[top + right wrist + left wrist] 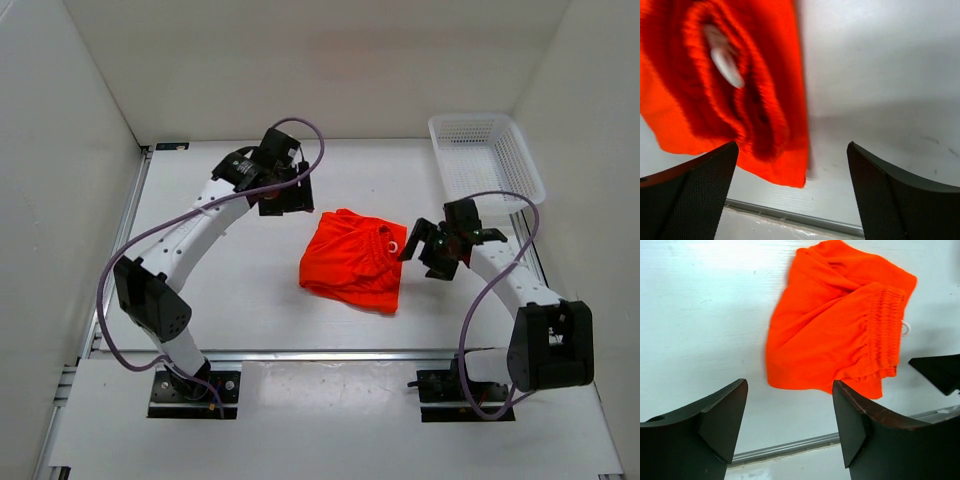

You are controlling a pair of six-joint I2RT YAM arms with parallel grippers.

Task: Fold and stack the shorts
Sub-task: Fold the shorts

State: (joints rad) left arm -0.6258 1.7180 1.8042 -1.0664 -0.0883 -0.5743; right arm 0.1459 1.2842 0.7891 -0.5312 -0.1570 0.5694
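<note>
On the left, the white and black left arm (pixel 205 222) bends over the flat white worktop (pixel 230 300). The left jaws are at its far end, near the top left corner of the bright orange-red soft cloth shorts (pixel 350 262). They are spread wide and hold nothing. In the left wrist view there is only bare worktop between them, and the shorts lie a little further on.

The shorts are in the middle of the worktop, between the two arms. They are folded into a small, rumpled bundle that lies flat. The stretchy waistband is on the right side of the bundle. A bit of thin white drawstring (pixel 726 65) peeks out there.

Next comes the white and black right arm (pixel 510 285). The right jaws are just beside the right edge of the shorts, close to the waistband. They are spread wide too and hold nothing. In the right wrist view the shorts look blurry and fill the left side.

A white plastic mesh basket (pixel 487 119) stands in the far right corner, well apart from the shorts.
</note>
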